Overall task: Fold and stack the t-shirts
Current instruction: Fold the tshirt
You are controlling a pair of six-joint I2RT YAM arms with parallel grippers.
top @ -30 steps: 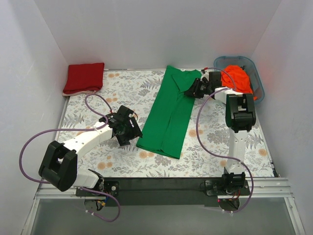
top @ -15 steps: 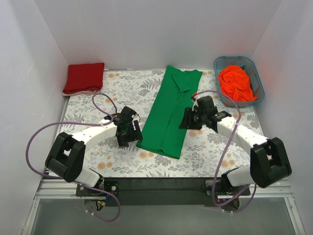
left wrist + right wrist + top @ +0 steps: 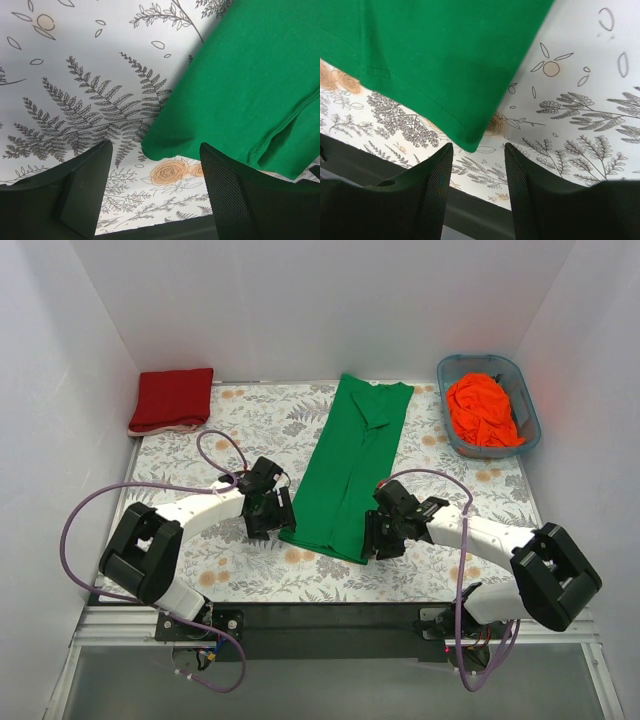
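Here, on a floral-patterned table [image 3: 160, 465] seen from above, a green t-shirt [image 3: 355, 465] lies folded lengthwise into a long strip, running from 12 o'clock down toward 6 o'clock across the middle and slanting slightly left at its near end. The left gripper [image 3: 270, 516] sits low at the strip's 7 o'clock corner, jaws spread wide and holding nothing. Its wrist camera shows the green t-shirt [image 3: 240, 75] with its hemmed corner lying flat on the table between the two dark fingers [image 3: 75, 185], touching neither, the left gripper [image 3: 152, 187] straddling that corner from the near side. The right gripper [image 3: 377, 536] is at the strip's 5 o'clock corner, jaws parted to a moderate gap and likewise holding nothing. In its wrist view the green t-shirt [image 3: 420, 50] ends in a stitched corner just above the gap between the fingers [image 3: 427, 195], with the right gripper [image 3: 477, 200] just short of the cloth. A dark red t-shirt [image 3: 172, 400] rests folded into a neat square at the table's 10 o'clock corner, well apart from both arms. An orange t-shirt [image 3: 482, 410] lies crumpled inside a blue-grey tub [image 3: 531, 418] at the 2 o'clock corner.
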